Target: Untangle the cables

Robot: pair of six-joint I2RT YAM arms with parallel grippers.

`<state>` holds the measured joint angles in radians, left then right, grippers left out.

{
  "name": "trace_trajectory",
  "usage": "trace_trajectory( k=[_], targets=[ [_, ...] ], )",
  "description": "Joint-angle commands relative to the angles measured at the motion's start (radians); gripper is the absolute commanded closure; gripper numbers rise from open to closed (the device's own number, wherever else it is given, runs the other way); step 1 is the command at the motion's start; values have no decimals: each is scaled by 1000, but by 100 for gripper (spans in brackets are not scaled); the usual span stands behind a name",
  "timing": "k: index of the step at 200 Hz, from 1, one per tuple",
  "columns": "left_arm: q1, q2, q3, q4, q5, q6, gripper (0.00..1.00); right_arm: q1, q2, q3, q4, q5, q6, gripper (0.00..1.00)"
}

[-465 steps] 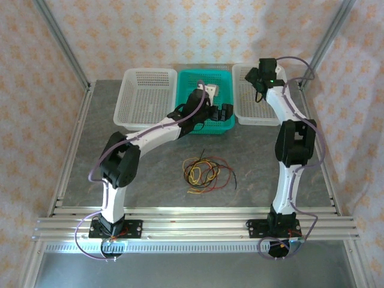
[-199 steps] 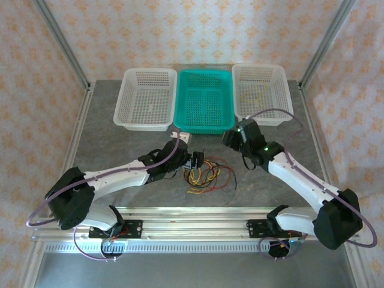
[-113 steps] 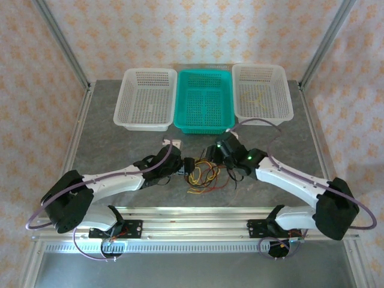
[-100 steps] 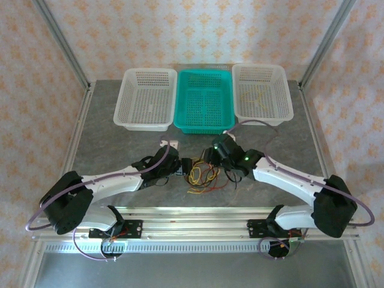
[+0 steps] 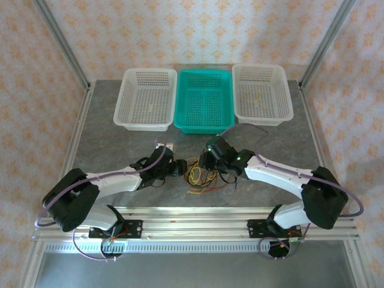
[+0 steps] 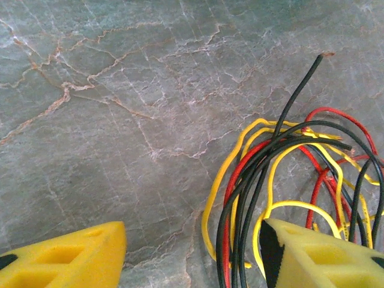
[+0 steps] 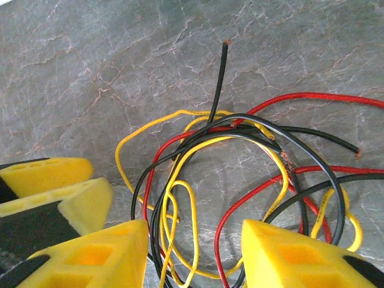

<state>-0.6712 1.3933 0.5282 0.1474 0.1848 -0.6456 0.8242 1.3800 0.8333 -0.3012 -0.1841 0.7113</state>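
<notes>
The cables [image 5: 205,176] lie as a loose tangle of red, yellow and black wires on the grey table, front centre. My left gripper [image 5: 180,168] sits low at the bundle's left edge. It is open, with several black, red and yellow strands [image 6: 252,204] lying between its fingers, close to the right finger [image 6: 318,255]. My right gripper [image 5: 207,161] hovers over the bundle's far left part, open, its yellow fingers [image 7: 90,258] straddling the looping wires [image 7: 228,156]. The left gripper's fingertips [image 7: 57,180] show beside it, almost touching.
Three baskets stand in a row at the back: a white one [image 5: 148,72], a teal one [image 5: 204,72] and another white one [image 5: 259,67]. Bare marbled tabletop [image 5: 114,144] spreads to the left and right of the bundle. An aluminium rail [image 5: 198,223] runs along the near edge.
Both arms came down from the baskets to the cable bundle. Over the last half second, the right gripper edged left over the tangle and the left gripper drew back slightly from it.
</notes>
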Motion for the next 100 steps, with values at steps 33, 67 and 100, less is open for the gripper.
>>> trace_trajectory(
  k=[33,67,100],
  targets=[
    [15,78,38,54,33,28,45,4,30,-3,24,-15,14,57],
    [15,118,56,79,39,27,50,3,52,0,29,-7,26,58],
    [15,150,81,89,42,35,55,4,69,6,37,2,34,60]
  ],
)
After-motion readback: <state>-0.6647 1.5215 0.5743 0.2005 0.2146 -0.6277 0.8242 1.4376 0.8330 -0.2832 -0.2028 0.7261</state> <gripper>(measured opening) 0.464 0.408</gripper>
